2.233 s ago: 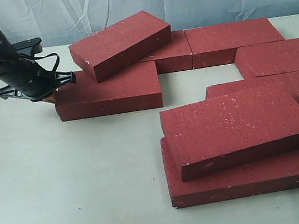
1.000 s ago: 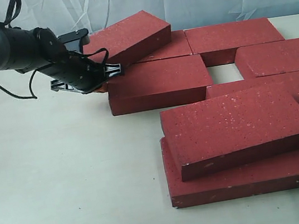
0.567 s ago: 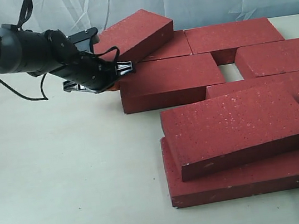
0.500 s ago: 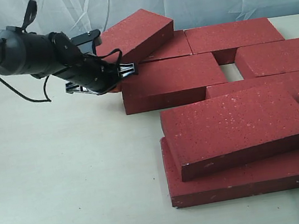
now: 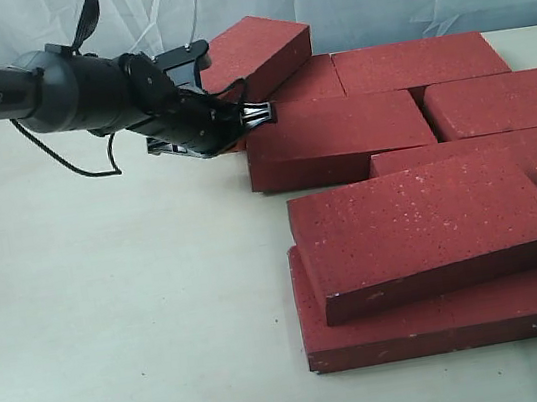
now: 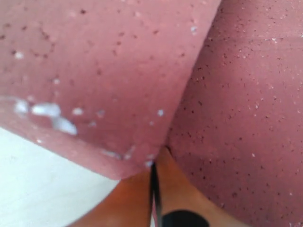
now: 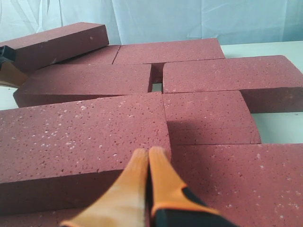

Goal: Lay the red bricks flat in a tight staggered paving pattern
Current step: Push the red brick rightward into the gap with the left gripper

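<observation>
Several red bricks lie on the table point(image 5: 117, 335). My left gripper point(image 5: 242, 141) is shut, and its orange fingertips point(image 6: 166, 176) press on the left end of a flat brick point(image 5: 340, 135). That brick's right end sits close against another flat brick point(image 5: 501, 97). A tilted brick point(image 5: 251, 50) leans on the back row point(image 5: 419, 59) just behind the left gripper. At the front, a slanted brick point(image 5: 424, 228) lies on top of a flat one point(image 5: 429, 327). My right gripper point(image 7: 148, 153) is shut and empty, hovering away from that slanted brick. The exterior view does not show it.
Pale cloth hangs behind the table. The left arm's black body point(image 5: 60, 91) and cable stretch across the back left. A small gap point(image 7: 156, 87) shows between the middle bricks. Bare tabletop lies to the left and front left of the bricks.
The left gripper has slid right with the flat brick pushed ahead of it, closing the gap to the brick on the right. The tilted brick behind has shifted slightly right.
</observation>
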Available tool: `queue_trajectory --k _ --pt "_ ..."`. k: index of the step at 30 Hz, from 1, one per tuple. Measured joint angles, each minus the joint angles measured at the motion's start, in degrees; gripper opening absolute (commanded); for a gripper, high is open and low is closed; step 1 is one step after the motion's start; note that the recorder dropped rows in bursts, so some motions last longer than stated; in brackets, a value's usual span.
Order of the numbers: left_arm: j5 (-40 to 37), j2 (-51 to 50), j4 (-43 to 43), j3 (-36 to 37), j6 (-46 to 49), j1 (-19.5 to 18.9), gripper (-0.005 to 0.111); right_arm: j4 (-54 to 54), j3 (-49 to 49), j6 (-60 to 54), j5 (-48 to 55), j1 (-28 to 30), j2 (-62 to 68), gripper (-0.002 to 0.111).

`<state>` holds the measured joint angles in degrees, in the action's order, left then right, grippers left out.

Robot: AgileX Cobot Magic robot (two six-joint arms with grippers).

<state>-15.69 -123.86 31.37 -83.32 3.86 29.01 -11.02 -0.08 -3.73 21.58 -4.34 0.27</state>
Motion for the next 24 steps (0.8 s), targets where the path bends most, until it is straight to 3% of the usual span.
queue_trajectory --k 24 --pt "6.1 -2.3 2.7 0.0 0.1 3.3 0.000 0.0 0.0 0.0 0.0 0.0 0.0 -0.001"
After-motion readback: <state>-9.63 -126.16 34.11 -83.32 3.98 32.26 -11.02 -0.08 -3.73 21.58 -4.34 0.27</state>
